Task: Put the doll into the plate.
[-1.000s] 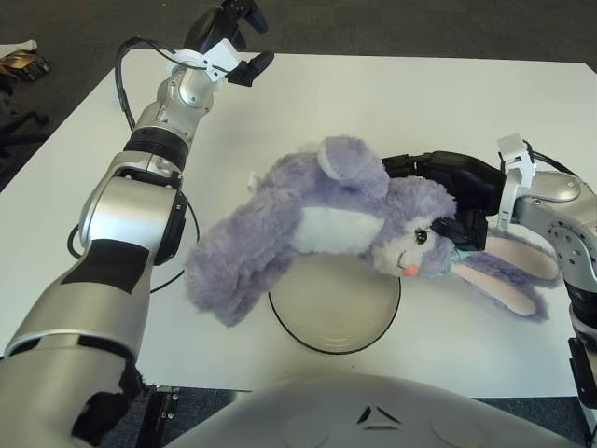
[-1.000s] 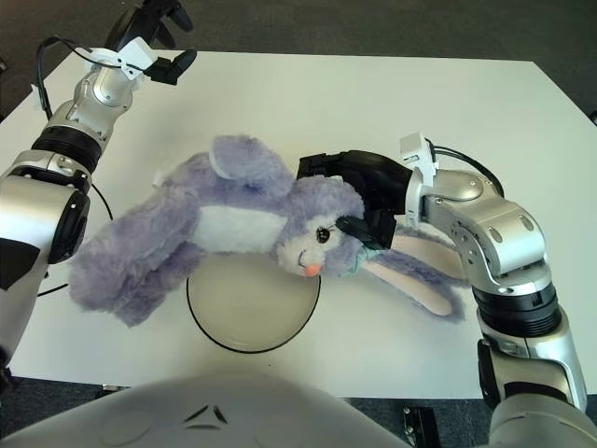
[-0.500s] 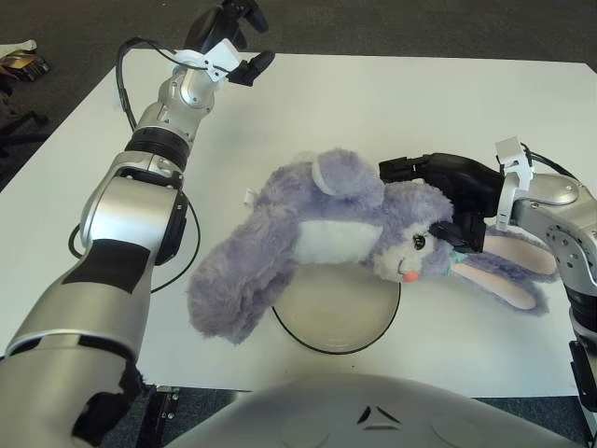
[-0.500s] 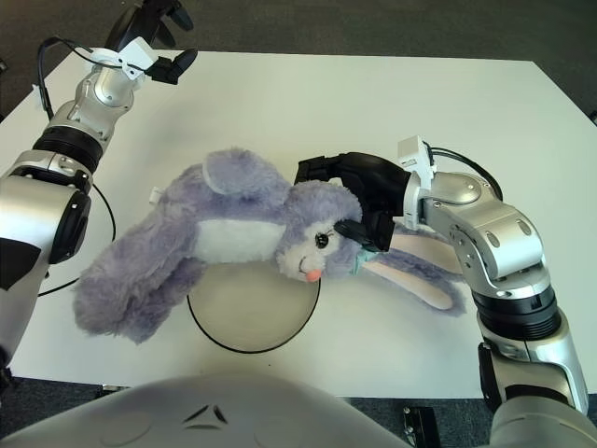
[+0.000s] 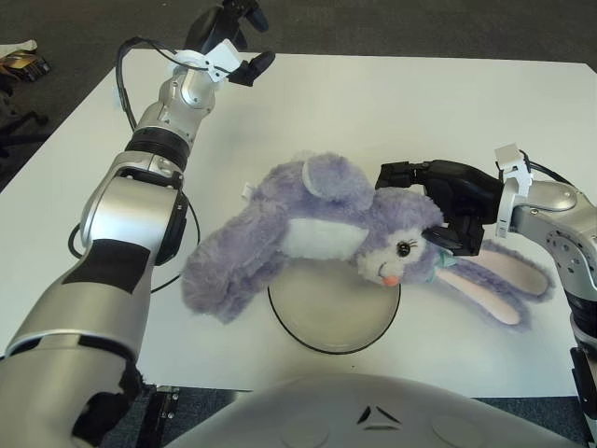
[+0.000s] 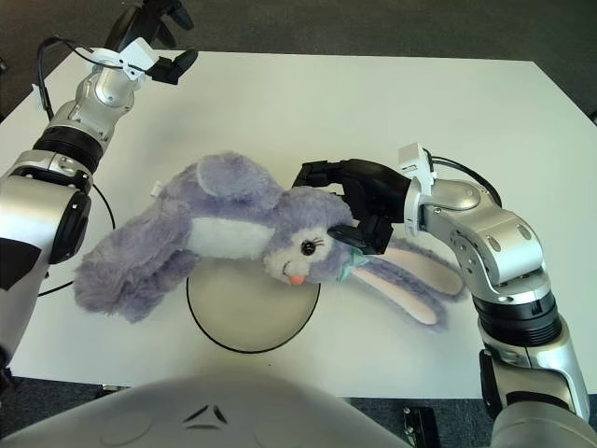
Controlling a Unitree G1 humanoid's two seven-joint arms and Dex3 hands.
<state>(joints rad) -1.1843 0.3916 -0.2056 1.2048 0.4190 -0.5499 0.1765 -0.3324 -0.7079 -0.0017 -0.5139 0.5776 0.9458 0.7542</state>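
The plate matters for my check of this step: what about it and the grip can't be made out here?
- Plate: its far part is hidden by the bunny in both eye views.
- Right hand: its contact with the bunny's head is covered by fur.
- Left hand: partly cut by the top edge, holding nothing.

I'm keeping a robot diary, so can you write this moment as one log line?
right robot hand: opening at doll's head | doll: across plate's far edge | plate: near table edge | left robot hand: far left corner, idle
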